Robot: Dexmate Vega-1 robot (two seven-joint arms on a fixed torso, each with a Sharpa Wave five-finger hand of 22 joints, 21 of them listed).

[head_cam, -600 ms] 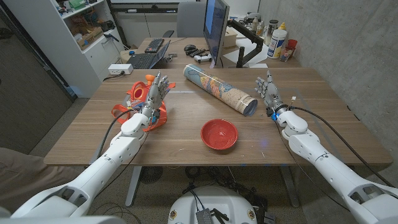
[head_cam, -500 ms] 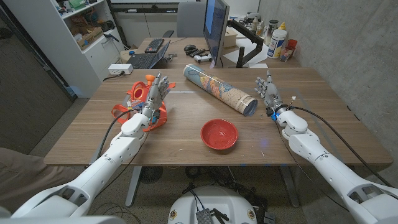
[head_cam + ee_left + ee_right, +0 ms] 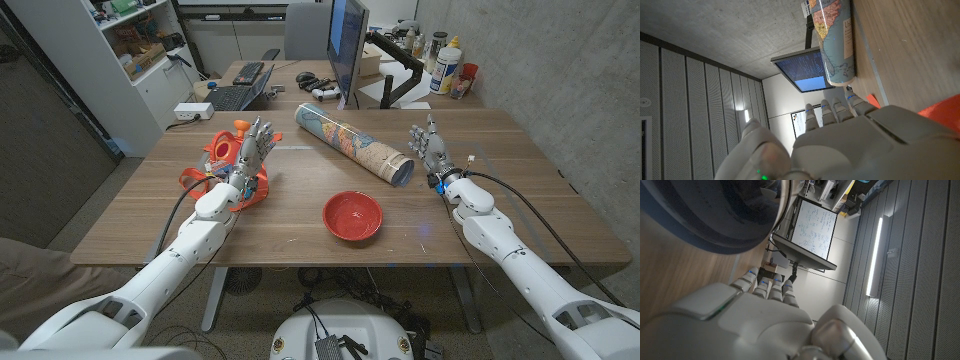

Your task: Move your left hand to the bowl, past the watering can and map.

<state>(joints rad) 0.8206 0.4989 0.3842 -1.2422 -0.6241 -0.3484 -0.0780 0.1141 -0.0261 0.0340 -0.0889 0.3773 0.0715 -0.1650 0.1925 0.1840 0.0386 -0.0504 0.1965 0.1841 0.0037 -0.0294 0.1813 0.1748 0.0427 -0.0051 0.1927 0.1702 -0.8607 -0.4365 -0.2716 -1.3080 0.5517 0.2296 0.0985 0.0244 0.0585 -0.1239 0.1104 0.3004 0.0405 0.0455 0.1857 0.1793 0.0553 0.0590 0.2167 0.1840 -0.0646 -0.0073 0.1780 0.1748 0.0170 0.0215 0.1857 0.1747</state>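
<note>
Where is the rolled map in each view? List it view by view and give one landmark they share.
Head view: the rolled map lies slanted across the table's far middle, between the two hands.
Left wrist view: the map lies on the wood beyond the left hand.
Right wrist view: the dark round rim just past the right hand may be its open end; I cannot be sure.
Shared landmark: the monitor.

Watering can left of bowl; map behind bowl (nearer the monitor).
</note>
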